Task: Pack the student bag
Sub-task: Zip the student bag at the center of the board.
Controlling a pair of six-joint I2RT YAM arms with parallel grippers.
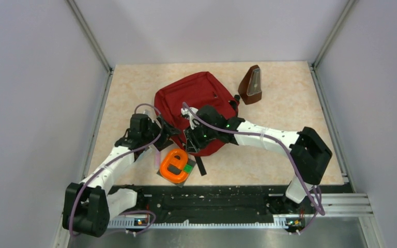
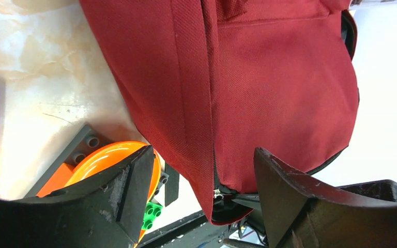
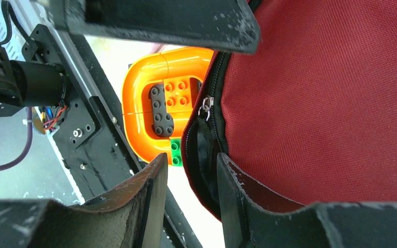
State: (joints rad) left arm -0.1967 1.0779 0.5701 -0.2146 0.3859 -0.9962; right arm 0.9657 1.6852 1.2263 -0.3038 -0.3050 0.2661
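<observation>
two hands meet the student bag [image 1: 196, 95]. left hand [image 2: 202, 150] is wide apart with the bag's corner inside it. right hand [image 3: 191, 155] is almost together round the rim; cannot tell if pinching.

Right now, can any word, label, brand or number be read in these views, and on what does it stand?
None can be read.
Bag: no logo or tag shows.
Orange toy: no print, though from above its shape resembles an "e".
Metronome: any markings are too small to read.
</observation>
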